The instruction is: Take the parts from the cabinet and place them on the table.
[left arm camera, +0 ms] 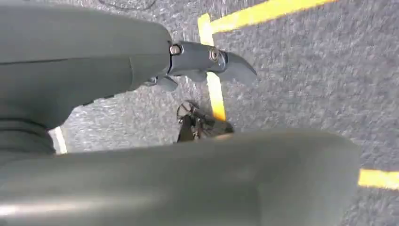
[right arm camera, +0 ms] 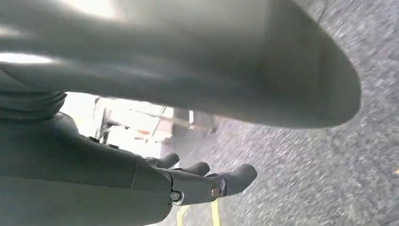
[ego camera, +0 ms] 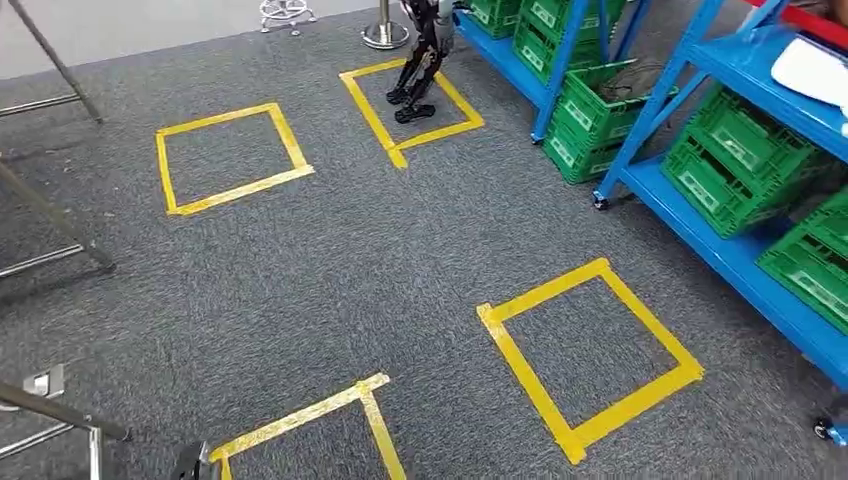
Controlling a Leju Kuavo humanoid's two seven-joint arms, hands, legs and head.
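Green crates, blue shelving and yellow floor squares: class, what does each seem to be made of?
Green crates: likely moulded plastic, with ribbed, slotted walls. Blue shelving: probably painted metal, with thin straight struts. Yellow floor squares: apparently adhesive tape, flat strips overlapping at corners on grey carpet.

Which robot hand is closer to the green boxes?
Right, probably: the green boxes stand on the robot's right, where its right hand hangs; the left hand hangs over yellow tape.

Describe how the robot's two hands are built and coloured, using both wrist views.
Left hand: smooth grey ribbed cover, blue-grey fingers tapering to rounded tips, small round metal screws at the knuckles. Right hand: the same grey cover, darker fingers, a brass-coloured screw.
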